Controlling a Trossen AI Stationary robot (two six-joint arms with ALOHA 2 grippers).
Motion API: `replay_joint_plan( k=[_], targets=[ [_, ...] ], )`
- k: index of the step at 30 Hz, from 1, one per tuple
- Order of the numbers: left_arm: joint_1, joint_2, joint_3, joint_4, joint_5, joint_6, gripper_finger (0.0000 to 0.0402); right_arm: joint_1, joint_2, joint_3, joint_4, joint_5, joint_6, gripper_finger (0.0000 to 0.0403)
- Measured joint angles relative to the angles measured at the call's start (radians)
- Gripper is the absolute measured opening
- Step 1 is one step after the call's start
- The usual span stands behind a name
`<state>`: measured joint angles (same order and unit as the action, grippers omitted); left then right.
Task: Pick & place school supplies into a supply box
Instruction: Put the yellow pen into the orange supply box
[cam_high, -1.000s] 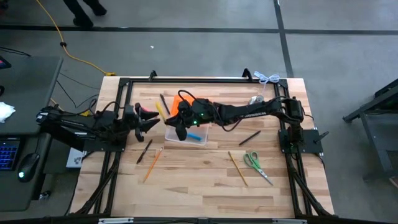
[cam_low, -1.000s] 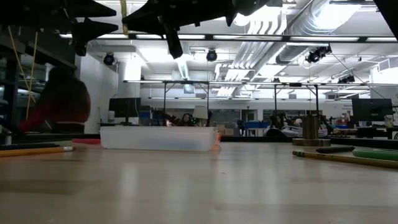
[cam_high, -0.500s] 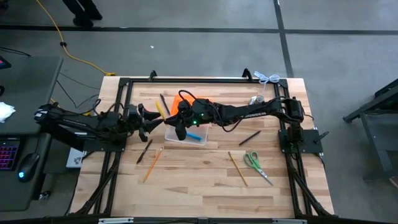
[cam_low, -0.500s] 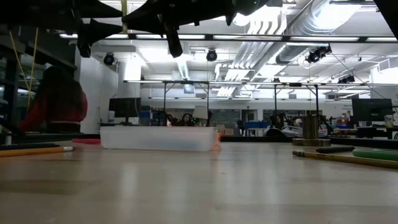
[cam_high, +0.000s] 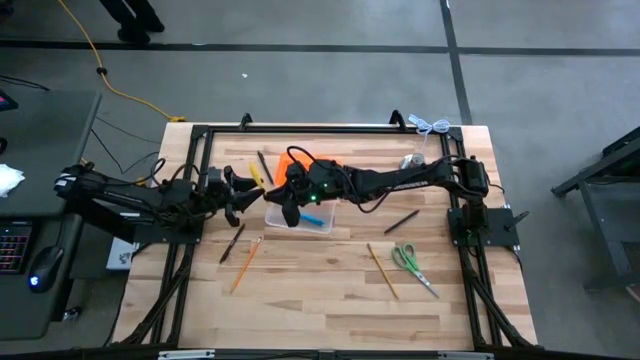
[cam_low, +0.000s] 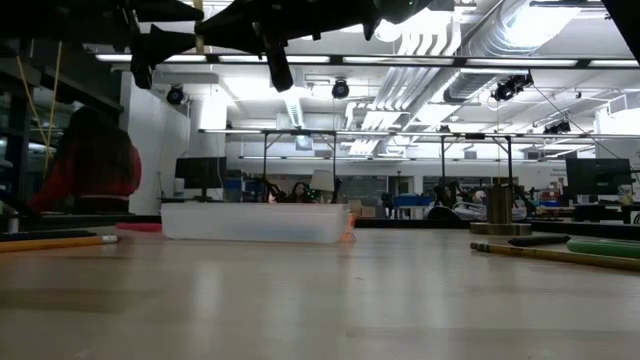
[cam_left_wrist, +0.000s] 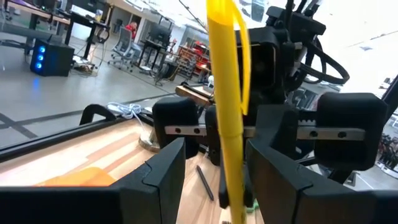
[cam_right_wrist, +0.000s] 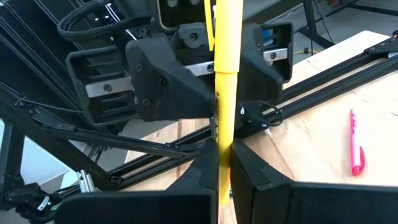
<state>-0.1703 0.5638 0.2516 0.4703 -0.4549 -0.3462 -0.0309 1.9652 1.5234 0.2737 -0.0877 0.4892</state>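
Yellow pen (cam_right_wrist: 221, 93) stands upright, clamped at its lower end between the shut fingers of the right tool (cam_high: 272, 196), above the near-left corner of the clear box (cam_high: 300, 215) with its orange lid (cam_high: 291, 160) behind. The left tool (cam_high: 240, 187) faces the right one just beside it, its fingers (cam_left_wrist: 163, 171) part open on either side of the pen (cam_left_wrist: 225, 112) without pressing on it. Inside the box, under the right tool, lies a blue pen (cam_high: 313, 217). On the bench under the left tool lies a pink pen (cam_right_wrist: 356, 150). Scissors (cam_high: 411, 266) and a pencil (cam_high: 381, 270) lie well off toward the right arm's base.

Compared with a second ago, the left tool has moved in toward the right tool and now straddles the pen; the right tool has not shifted.
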Motion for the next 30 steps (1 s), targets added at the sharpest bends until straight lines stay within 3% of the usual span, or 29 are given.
replay_joint_plan(
  k=[14,19,26,30],
  targets=[
    [0.0,0.062,0.034,0.0,0.0,-0.033,0.0192,0.007,0.0,0.0,0.001,0.004,0.0,0.0],
    [0.0,0.096,0.07,-0.002,0.004,-0.003,0.0148,0.015,0.0,0.0,0.001,0.01,0.0,0.0],
    [0.0,0.122,0.084,0.001,0.061,0.001,0.0044,0.019,0.0,0.0,-0.005,0.015,-0.023,0.0],
    [0.001,0.121,0.084,0.0,0.077,-0.002,0.0044,0.019,0.0,0.0,-0.006,0.014,-0.022,0.0]
  ],
)
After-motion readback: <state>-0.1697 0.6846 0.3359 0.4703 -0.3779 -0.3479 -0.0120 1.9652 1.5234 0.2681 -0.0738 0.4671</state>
